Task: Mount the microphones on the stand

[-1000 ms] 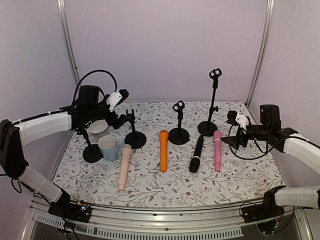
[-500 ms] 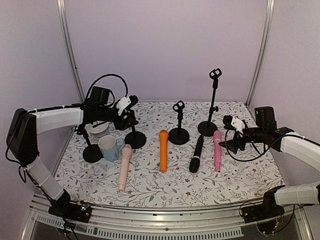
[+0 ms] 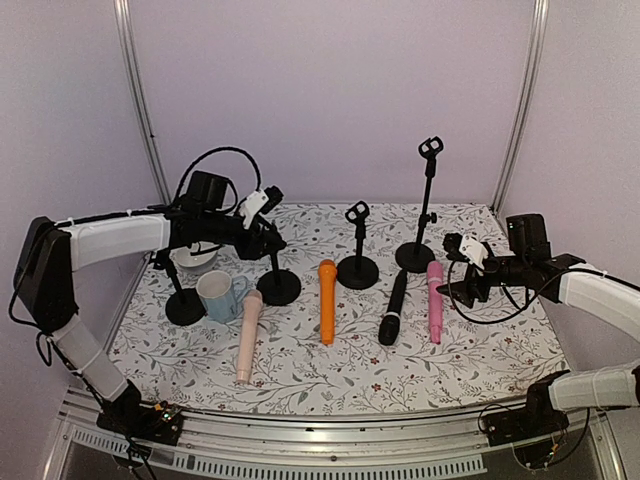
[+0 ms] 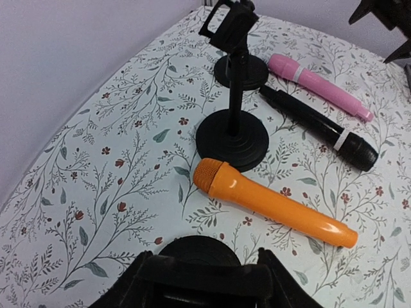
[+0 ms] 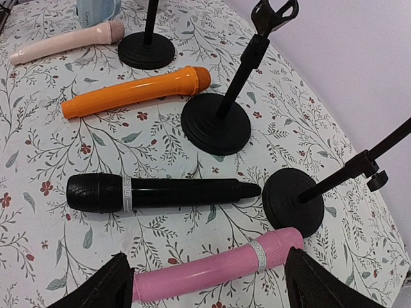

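A: Four microphones (image 3: 326,300) are lying flat on the desk (image 3: 480,350), none sitting in a stand (image 3: 357,240); every attachment is waiting.

B: Right fingers (image 5: 112,285) are gaping wide and empty, the pink microphone (image 5: 212,269) just under them. Left fingers (image 4: 144,282) are sitting over a stand base (image 4: 196,247); they are gripping the stand.

A: Only the top camera is showing the fourth stand (image 3: 185,305), left of those fingers.
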